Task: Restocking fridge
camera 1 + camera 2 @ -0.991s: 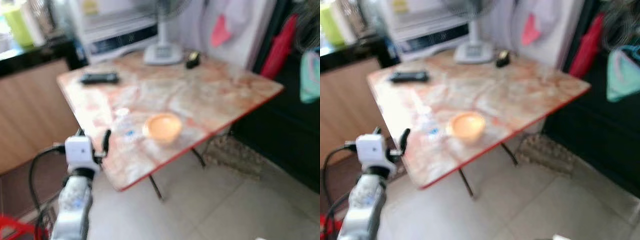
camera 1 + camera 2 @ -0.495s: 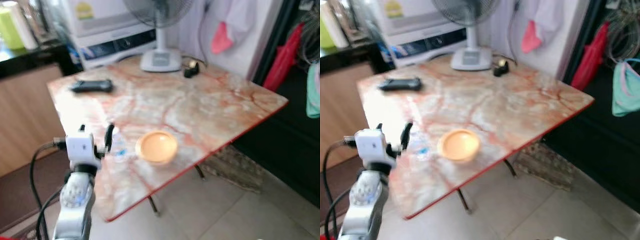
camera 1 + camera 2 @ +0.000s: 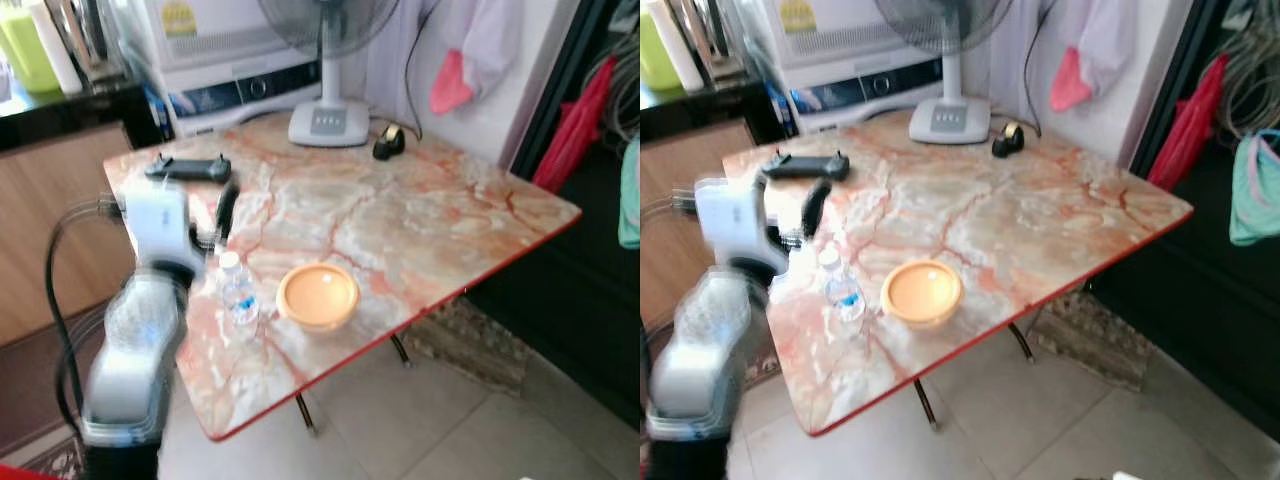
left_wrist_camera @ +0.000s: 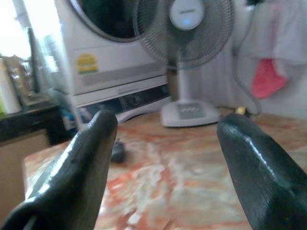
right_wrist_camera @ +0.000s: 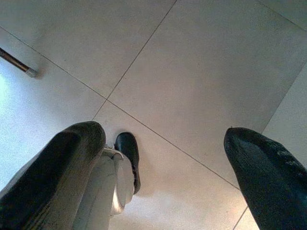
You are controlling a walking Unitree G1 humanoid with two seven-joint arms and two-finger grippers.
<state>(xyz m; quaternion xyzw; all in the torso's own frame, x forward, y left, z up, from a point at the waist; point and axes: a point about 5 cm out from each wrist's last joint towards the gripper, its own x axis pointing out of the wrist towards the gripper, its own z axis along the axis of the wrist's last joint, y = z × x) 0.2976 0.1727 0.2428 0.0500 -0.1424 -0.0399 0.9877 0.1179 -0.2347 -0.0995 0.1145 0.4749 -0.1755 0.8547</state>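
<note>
— Where's the water bottle [image 3: 238, 294]?
— Standing upright on the marble-patterned tabletop [image 3: 430, 215], cap up, long axis vertical. It's small, clear plastic with a white cap and a bit of blue on the label.

— And the left hand [image 3: 190, 215]?
— Raised over the near-left edge, blurred. The bottle sits just below and beyond its black fingers [image 4: 76, 167], apart from them. From the wrist they stand wide apart with nothing between them (just the fan and tabletop past them).

— What's beside the bottle?
— A round, shallow orange bowl [image 3: 318, 295], smooth plastic by the look, just on the bottle's far side from the hand. Farther off, a flat black remote [image 3: 188, 168], a white fan base [image 3: 329, 121] and a small dark tape roll [image 3: 388, 143].

— The right hand [image 5: 158, 172]?
— Hanging over pale floor tiles [image 5: 206, 72], fingers spread, empty.
</note>
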